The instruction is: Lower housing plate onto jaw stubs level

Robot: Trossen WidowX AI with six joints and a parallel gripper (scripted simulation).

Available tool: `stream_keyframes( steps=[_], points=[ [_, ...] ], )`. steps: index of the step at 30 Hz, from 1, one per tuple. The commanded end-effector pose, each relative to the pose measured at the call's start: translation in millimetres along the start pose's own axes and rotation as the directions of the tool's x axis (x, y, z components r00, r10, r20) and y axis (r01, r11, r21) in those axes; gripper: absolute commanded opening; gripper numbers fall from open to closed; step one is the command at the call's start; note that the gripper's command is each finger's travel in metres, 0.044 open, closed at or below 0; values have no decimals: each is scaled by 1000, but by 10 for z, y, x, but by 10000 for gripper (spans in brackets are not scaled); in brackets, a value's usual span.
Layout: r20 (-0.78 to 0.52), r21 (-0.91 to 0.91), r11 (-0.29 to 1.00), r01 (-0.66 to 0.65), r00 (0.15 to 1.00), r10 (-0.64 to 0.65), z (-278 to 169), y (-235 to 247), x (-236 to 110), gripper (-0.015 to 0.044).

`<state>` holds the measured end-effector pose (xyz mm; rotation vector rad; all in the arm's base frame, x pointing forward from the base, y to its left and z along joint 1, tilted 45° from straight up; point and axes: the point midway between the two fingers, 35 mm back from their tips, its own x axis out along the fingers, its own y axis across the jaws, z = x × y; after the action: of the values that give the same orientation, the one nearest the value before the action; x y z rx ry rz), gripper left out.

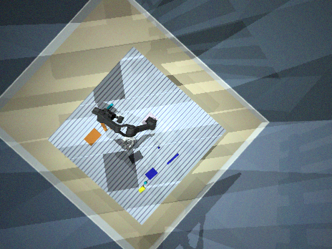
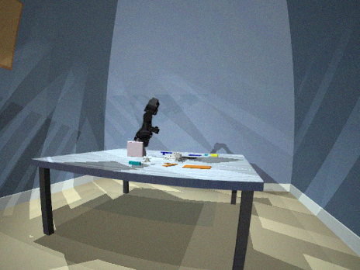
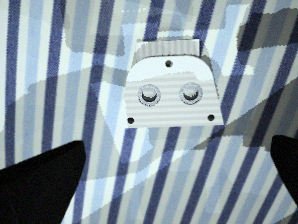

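The housing plate [image 3: 170,107] [image 2: 147,159] lies flat on the table, white, with three small dark holes, two round sockets and a raised block along one edge. In the top view the arm seems to hide it. My gripper [image 3: 176,147] is open and empty. Its black fingertips stand wide apart, beyond the plate's near edge in the wrist view and not touching it. The whitish jaw assembly [image 1: 130,143] [image 2: 176,156] sits apart from the plate, near the table's middle. Its jaws and stubs are too small to make out.
A teal block [image 2: 135,163] [image 1: 110,106] lies near the plate. An orange slab [image 1: 92,137] [image 2: 197,167] and smaller orange pieces lie to one side. A pink box [image 2: 135,149] stands by the arm's base. Blue [image 1: 151,173] and yellow [image 1: 142,189] pieces lie farther off.
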<state>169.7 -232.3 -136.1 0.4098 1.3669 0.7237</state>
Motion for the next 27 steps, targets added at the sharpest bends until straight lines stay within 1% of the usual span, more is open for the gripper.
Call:
stream_keyframes(
  steps=[1, 4, 27],
  points=[
    [7, -5, 1000, -8, 1000, 8, 3, 15, 217, 440],
    [7, -5, 1000, -8, 1000, 8, -2, 33, 361, 440],
    [7, -5, 1000, -8, 1000, 8, -2, 33, 361, 440]
  ],
)
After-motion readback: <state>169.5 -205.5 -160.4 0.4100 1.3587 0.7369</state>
